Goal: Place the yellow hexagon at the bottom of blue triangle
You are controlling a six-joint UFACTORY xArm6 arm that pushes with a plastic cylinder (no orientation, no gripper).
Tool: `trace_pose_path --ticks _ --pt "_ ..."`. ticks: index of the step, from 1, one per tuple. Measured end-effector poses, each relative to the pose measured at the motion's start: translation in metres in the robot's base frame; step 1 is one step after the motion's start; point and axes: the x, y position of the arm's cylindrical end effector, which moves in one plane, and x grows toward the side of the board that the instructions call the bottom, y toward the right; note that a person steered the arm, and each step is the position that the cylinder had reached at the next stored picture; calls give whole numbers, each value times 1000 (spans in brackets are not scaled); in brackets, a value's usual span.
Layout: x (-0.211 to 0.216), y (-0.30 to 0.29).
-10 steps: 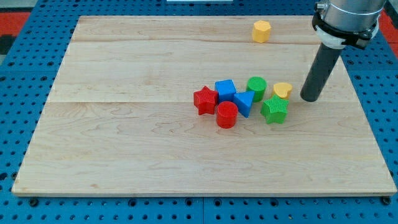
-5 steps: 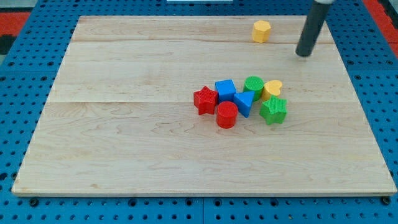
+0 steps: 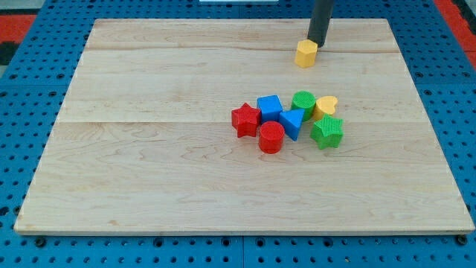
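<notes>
The yellow hexagon [image 3: 306, 53] lies near the view's top, right of centre, on the wooden board [image 3: 149, 164]. My tip [image 3: 317, 43] touches its upper right side. The blue triangle [image 3: 292, 122] sits in a cluster near the board's middle, well below the hexagon. The rod runs up out of the view's top.
Around the blue triangle are a blue cube [image 3: 269, 109], a red star [image 3: 245, 120], a red cylinder [image 3: 271, 138], a green cylinder [image 3: 304, 103], a yellow heart-like block [image 3: 326, 106] and a green star [image 3: 326, 132]. A blue pegboard [image 3: 30, 112] surrounds the board.
My tip moved up from beside the cluster, then left to the yellow hexagon's upper right side. The hexagon shifted down and left. The other yellow block moved left against the green cylinder.
</notes>
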Motion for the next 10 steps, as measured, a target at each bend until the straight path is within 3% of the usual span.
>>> trace_pose_path --ticks 1,5,7,8,10 --pt "30 5" --pt "83 -151" --pt "124 -187" --pt "110 -223" --pt "140 -255"
